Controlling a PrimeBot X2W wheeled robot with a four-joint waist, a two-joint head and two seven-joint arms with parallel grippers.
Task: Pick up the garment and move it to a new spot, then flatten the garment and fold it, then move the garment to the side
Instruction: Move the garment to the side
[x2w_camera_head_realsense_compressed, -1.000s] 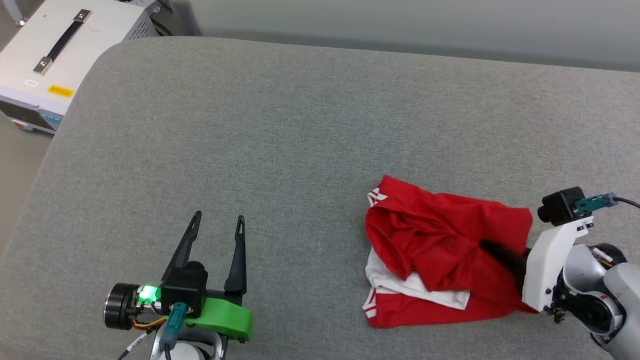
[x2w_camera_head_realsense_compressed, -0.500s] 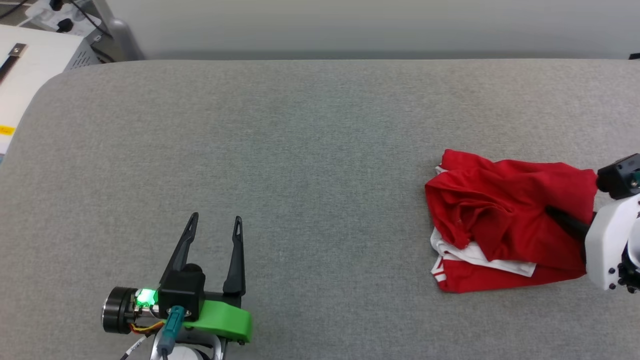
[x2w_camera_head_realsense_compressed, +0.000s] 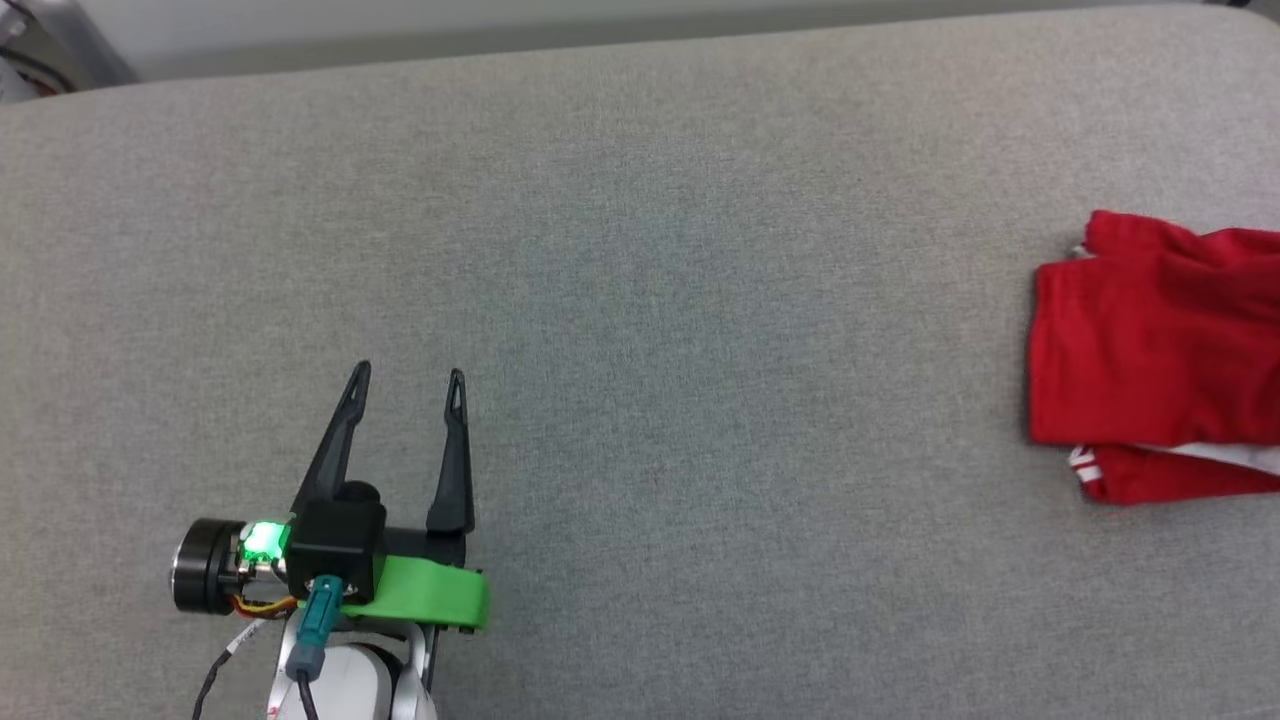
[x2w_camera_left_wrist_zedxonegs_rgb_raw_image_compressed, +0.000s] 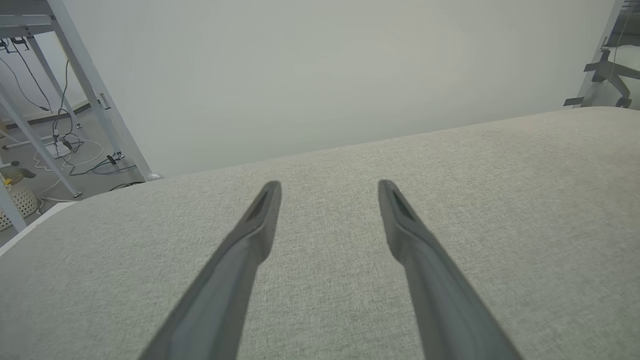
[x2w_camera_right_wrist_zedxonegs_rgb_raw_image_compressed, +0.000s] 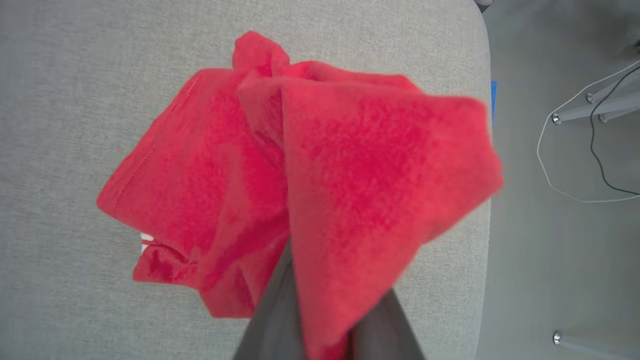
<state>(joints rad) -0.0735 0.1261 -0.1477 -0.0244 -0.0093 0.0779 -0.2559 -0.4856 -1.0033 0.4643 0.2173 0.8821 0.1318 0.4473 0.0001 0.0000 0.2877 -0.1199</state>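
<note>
The garment (x2w_camera_head_realsense_compressed: 1150, 340), a crumpled red jersey with a strip of white showing underneath, lies at the right edge of the head view and is cut off by the frame. In the right wrist view the garment (x2w_camera_right_wrist_zedxonegs_rgb_raw_image_compressed: 350, 175) bunches up over my right gripper (x2w_camera_right_wrist_zedxonegs_rgb_raw_image_compressed: 325, 300). Its dark fingers (x2w_camera_right_wrist_zedxonegs_rgb_raw_image_compressed: 272, 320) are shut on a fold of red cloth, and their tips are hidden under it. My left gripper (x2w_camera_head_realsense_compressed: 408, 372) is raised at the lower left over bare cushion, far from the garment. Its two fingers stand apart with nothing between them, as the left wrist view also shows for the left gripper (x2w_camera_left_wrist_zedxonegs_rgb_raw_image_compressed: 330, 185).
The grey padded surface (x2w_camera_head_realsense_compressed: 640, 250) spreads across the head view. Its right edge (x2w_camera_right_wrist_zedxonegs_rgb_raw_image_compressed: 480, 210) runs just beside the garment, with floor, a thin cable (x2w_camera_right_wrist_zedxonegs_rgb_raw_image_compressed: 575, 165) and metal legs beyond. A metal frame (x2w_camera_left_wrist_zedxonegs_rgb_raw_image_compressed: 90, 90) and floor cables stand past the far left edge.
The head camera has swung, and the white box has left the picture. The garment has travelled right across the surface in my right gripper, which has passed out of the head view. The left gripper stayed open.
</note>
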